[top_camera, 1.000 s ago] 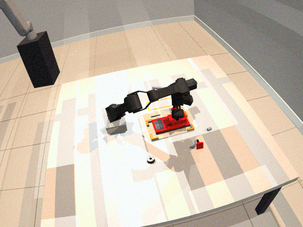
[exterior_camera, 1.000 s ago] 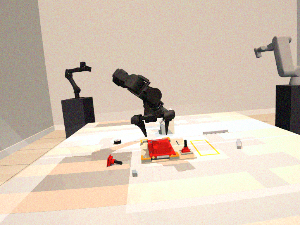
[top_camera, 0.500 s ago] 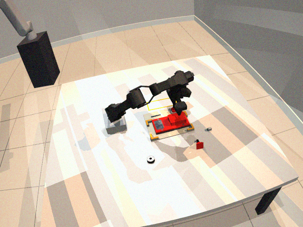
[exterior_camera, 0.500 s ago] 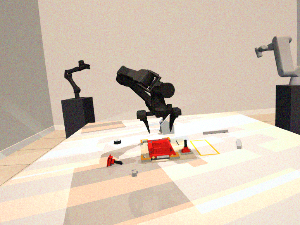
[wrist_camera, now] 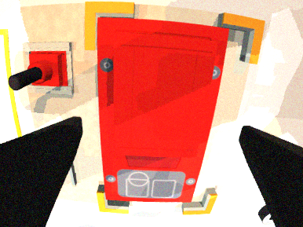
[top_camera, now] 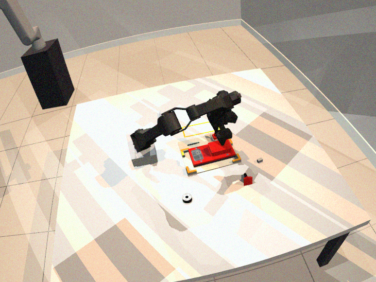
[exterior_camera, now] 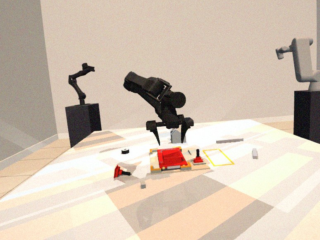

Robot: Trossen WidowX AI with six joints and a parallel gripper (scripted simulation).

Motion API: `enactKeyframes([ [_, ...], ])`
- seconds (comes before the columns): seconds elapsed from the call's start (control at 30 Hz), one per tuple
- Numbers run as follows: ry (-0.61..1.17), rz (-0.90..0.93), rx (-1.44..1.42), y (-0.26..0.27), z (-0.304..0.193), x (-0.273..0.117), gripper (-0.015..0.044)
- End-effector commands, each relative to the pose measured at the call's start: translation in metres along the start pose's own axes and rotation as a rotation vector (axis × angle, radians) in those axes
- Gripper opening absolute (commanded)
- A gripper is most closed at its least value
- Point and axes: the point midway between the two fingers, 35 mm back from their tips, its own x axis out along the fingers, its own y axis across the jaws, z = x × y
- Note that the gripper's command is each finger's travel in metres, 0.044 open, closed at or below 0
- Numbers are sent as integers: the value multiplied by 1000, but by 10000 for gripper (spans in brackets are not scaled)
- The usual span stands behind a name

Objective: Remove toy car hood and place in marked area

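Note:
The red toy car (top_camera: 205,159) (exterior_camera: 173,167) (wrist_camera: 105,140) sits between orange corner brackets on a beige board. A raised red block, apparently the hood (top_camera: 219,148) (exterior_camera: 172,158) (wrist_camera: 161,78), is on its front half; its seam is hard to tell. My gripper (exterior_camera: 170,144) (wrist_camera: 164,129) is open and empty above the car, fingers to either side of the car's width in the wrist view. The marked area, a yellow outline (top_camera: 200,133) (exterior_camera: 227,156) (wrist_camera: 14,105), lies beside the board with nothing in it; the arm partly hides it in the top view.
A red-based black lever (exterior_camera: 197,159) (wrist_camera: 47,67) stands upright on the board between car and outline. A similar red-and-black piece (top_camera: 247,180) (exterior_camera: 116,171) lies on its side off the board. A black-and-white wheel (top_camera: 187,197) (exterior_camera: 125,150) and small grey block (top_camera: 259,160) (exterior_camera: 143,184) lie around.

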Motion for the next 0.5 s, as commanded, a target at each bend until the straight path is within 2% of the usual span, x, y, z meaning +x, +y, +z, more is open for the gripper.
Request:
enactKeyframes([
  [0.0,-1,-3,-6,0,0,3,440],
  [0.47,-1,-4,-6,0,0,15,440],
])
